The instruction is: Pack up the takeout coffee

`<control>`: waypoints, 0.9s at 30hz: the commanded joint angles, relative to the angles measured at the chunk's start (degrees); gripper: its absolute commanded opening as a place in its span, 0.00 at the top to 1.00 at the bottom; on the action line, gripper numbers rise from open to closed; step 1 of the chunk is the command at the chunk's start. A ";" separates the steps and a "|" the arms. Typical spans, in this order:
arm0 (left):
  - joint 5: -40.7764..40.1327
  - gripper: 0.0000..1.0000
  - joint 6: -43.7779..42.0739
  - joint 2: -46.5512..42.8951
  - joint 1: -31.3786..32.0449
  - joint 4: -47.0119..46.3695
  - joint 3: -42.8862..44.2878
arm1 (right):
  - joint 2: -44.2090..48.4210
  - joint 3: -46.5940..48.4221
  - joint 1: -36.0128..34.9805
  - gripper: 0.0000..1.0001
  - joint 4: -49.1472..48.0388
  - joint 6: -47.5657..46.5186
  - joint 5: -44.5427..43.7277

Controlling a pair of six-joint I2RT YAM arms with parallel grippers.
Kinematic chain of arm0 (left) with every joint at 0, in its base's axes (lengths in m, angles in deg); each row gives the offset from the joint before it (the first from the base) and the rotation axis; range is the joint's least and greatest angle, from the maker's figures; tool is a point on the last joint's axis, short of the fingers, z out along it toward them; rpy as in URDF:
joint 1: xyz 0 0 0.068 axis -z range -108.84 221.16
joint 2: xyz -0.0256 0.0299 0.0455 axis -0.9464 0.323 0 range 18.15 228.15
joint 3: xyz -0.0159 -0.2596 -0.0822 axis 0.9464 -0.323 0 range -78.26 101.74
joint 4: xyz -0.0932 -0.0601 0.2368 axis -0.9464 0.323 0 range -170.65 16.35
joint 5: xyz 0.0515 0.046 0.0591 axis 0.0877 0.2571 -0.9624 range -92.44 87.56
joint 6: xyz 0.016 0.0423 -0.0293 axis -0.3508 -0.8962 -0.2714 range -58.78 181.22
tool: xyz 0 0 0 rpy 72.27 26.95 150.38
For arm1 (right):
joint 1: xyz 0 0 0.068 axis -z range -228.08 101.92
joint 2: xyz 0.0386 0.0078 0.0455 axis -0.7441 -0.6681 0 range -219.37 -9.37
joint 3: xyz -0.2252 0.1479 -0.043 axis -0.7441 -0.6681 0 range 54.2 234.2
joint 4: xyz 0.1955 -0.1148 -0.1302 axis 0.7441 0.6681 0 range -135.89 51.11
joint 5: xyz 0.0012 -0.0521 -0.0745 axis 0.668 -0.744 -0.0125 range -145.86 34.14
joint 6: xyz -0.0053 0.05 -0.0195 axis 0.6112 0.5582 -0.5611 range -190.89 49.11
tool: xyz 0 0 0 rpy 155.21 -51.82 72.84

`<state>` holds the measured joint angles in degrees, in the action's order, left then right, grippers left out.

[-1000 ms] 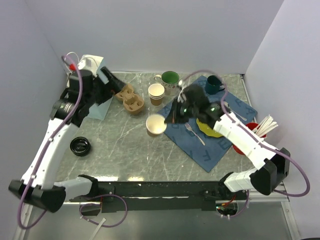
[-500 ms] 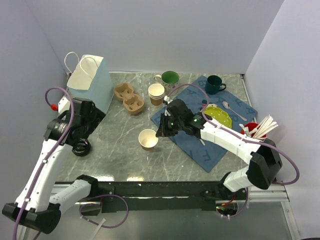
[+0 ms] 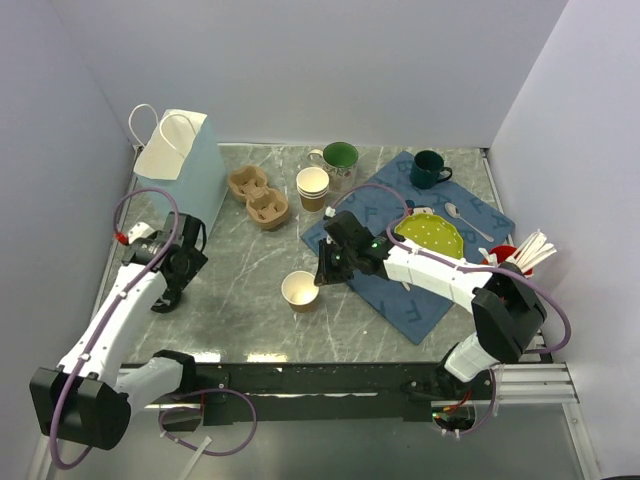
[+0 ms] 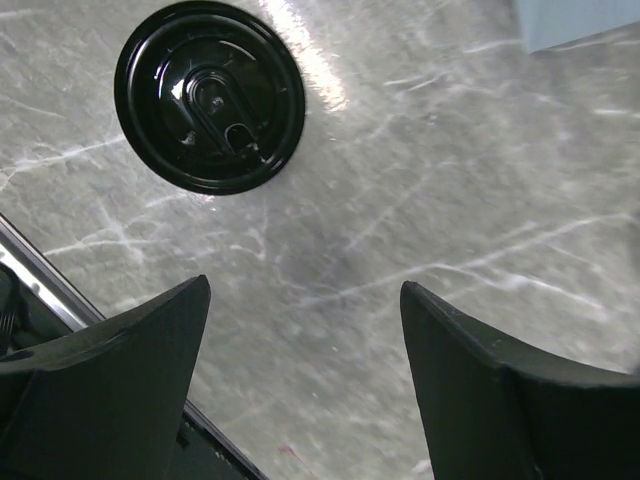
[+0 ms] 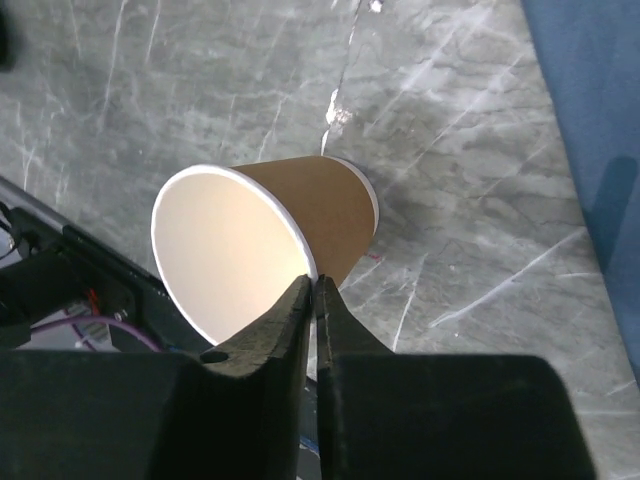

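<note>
From above: my left pincer (image 3: 172, 286) hangs over the left side of the marble table (image 3: 240, 320), and my own wrist covers most of the black lid (image 3: 163, 300) lying there. My right pincer (image 3: 322, 272) is at the rim of the brown paper cup (image 3: 300, 290), which stands open-topped on the marble near the front middle, well apart from the lid. Behind it are a pulp cup carrier (image 3: 260, 197), a stack of lidless cups (image 3: 313, 187), a green mug (image 3: 338, 157) and a pale blue paper bag (image 3: 185, 165). My right arm reaches across a blue mat (image 3: 425, 300) with dark blue letter-like marks too small to read. On the mat are a yellow-green plate (image 3: 432, 235), a spoon (image 3: 458, 213) and a dark mug (image 3: 428, 168).

Left wrist: my fingers (image 4: 120, 370) stand wide apart with only marble between them. The lid lies flat beyond the tips, untouched. Its moulded top shows no writing I can read. A corner of the bag shows at the top right.

Right wrist: my fingers (image 5: 270, 340) are nearly together, with the cup's white rim in the thin slit between them. The cup is white inside and plain kraft brown outside, with no print. The edge of the mat lies to the right.
</note>
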<state>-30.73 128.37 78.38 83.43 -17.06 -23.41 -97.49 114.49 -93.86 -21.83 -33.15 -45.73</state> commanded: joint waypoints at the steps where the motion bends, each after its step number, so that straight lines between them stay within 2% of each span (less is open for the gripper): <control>1: -3.43 0.20 -2.12 0.94 -0.85 -5.66 -3.96 | 0.23 2.11 -0.36 0.83 0.73 -0.11 -3.54; 5: -4.05 0.26 -2.38 3.93 -4.61 -6.98 -5.45 | 1.28 3.42 -0.28 0.71 2.39 -0.91 -3.71; 6: -3.79 0.27 -4.29 4.63 -5.24 -7.86 -5.37 | 1.72 4.39 -0.28 0.63 3.18 -1.17 -3.71; 9: -4.93 0.29 -8.77 6.83 -6.47 -11.38 -4.14 | 4.00 6.58 -0.27 0.56 6.25 -2.22 -4.24; 13: -6.15 0.34 -13.10 11.47 -7.35 -14.46 -2.47 | 8.91 8.17 -0.19 0.56 9.16 -3.37 -5.47; 16: -6.42 0.47 -15.91 14.04 -8.23 -16.48 -1.94 | 12.08 8.44 -0.19 0.59 9.26 -3.46 -4.68; 19: -5.72 0.48 -17.49 15.09 -8.93 -18.15 -2.29 | 13.32 9.05 -0.28 0.60 9.69 -3.37 -4.16; 22: -5.11 0.53 -18.11 15.97 -9.81 -18.42 -2.82 | 13.24 10.54 -0.28 0.61 10.40 -3.63 -3.89; 27: -3.53 0.53 -19.34 17.11 -10.16 -20.35 -3.70 | 13.15 12.48 -0.19 0.61 11.02 -4.16 -4.51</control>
<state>-34.80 111.41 94.73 73.62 -34.24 -27.22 -84.86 123.67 -93.86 -11.87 -36.28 -49.18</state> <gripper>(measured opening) 0.471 0.391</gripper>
